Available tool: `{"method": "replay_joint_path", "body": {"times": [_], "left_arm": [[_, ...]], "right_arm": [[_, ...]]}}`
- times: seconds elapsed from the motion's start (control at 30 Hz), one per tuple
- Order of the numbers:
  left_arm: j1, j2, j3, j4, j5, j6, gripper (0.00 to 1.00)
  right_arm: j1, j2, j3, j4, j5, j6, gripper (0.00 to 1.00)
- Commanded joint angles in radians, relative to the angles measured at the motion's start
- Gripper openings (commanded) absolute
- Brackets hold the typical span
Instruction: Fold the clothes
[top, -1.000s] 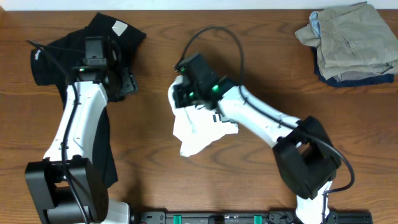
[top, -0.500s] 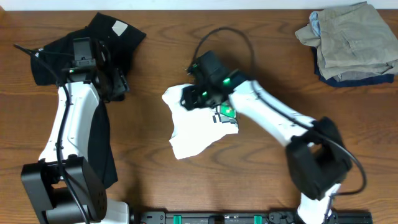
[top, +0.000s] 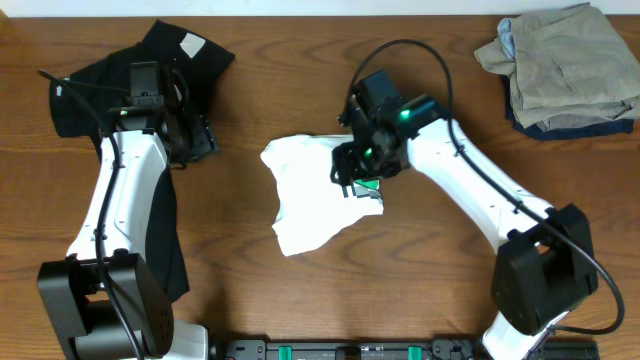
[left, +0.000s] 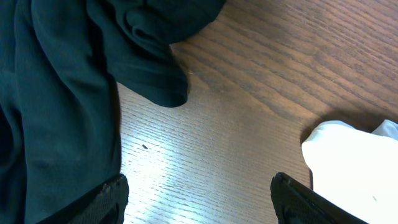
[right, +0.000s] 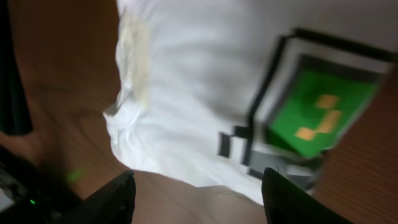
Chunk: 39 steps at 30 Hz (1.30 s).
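right pincer (right: 199, 190) spread above crumpled white T-shirt (top: 305, 195), mid surface (top: 400, 290), likely to regrip | left pincer (left: 198, 190) spread, empty, beside black shirt (top: 95, 90), far left

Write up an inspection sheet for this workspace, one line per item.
Surface: wooden table, brown grain.
Job's things: white T-shirt crumpled at the centre, green print showing; black shirt bunched at the far left, partly under the left arm.
Clutter: khaki-and-navy stack of clothes in the far right corner.
Grippers: left pincer open over bare wood beside the black shirt; right pincer open over the white T-shirt, holding nothing.
Cables: black cable loops above the right arm.
Surroundings: black rail along the near edge.
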<state>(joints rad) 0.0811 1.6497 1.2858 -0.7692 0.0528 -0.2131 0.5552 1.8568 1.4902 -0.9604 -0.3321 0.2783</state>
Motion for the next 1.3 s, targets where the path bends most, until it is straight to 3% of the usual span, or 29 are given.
{"method": "replay_joint_path", "body": {"times": [0.0, 0.37, 0.73, 1.07, 1.27], "left_arm": [[0.001, 0.005, 0.029, 0.0, 0.008, -0.01, 0.75], [0.001, 0.005, 0.029, 0.0, 0.008, -0.009, 0.75], [0.001, 0.005, 0.029, 0.0, 0.007, -0.009, 0.75], [0.001, 0.005, 0.029, 0.01, 0.007, -0.009, 0.75], [0.0, 0.005, 0.029, 0.01, 0.012, -0.01, 0.75]], "right_arm": [[0.048, 0.008, -0.031, 0.006, 0.055, -0.041, 0.64], [0.036, 0.149, -0.07, 0.013, 0.149, -0.074, 0.69], [-0.11, 0.223, -0.071, 0.087, 0.22, -0.079, 0.73], [-0.256, 0.226, -0.07, 0.425, 0.381, -0.161, 0.86], [-0.335, 0.224, -0.026, 0.423, 0.367, -0.163, 0.9]]}}
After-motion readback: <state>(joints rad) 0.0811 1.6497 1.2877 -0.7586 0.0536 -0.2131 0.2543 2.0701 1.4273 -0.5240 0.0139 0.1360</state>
